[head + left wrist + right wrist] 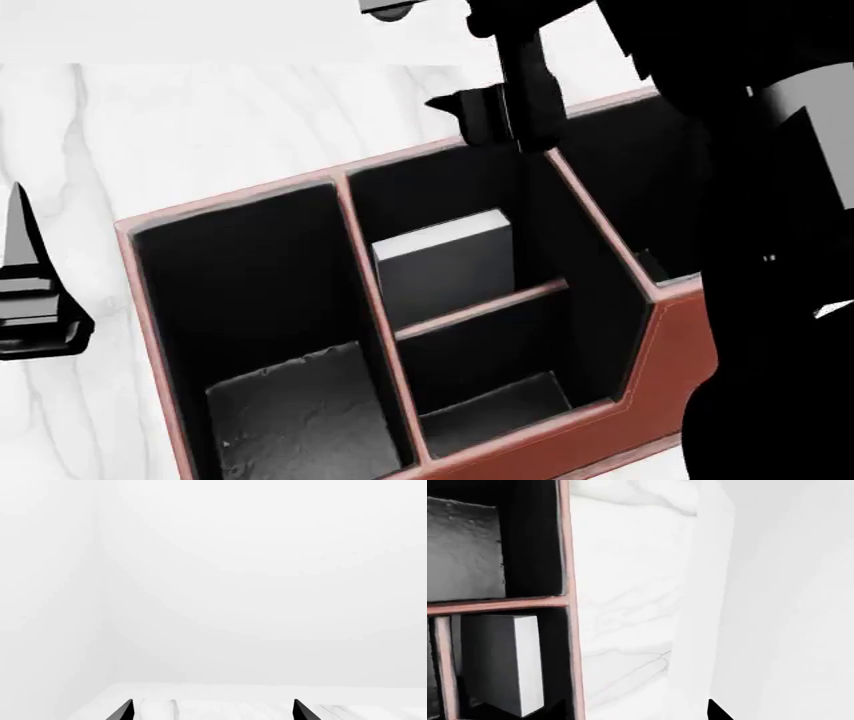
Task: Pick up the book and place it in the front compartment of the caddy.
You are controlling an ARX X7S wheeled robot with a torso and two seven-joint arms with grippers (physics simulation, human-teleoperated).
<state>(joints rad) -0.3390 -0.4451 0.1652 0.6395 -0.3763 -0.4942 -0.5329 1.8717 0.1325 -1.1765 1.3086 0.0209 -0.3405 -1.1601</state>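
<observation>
So the book [447,262] is sitting inside the caddy [667,340], standing upright in the back compartment [454,215], the middle cell on the far side of the low divider bar [483,308]. In the head view it's at about 12 o'clock from that bar, leaning close to it, white page edges facing up and toward the camera. The right wrist view shows the same thing: book [502,662] upright in its cell, with the stitched rim [569,605] beside it and the white marble table [627,605] past that.

The right claw [514,105] hangs above the far rim of the caddy, roughly 12 o'clock from the book, clear of it and holding nothing. Honestly can't tell whether its fingers are spread or pressed together; the arm is just a black mass.

The left claw [212,711] is spread wide: two black tips well apart, over the table edge with nothing between them. In the head view it's off at 9 o'clock, beside the caddy.
</observation>
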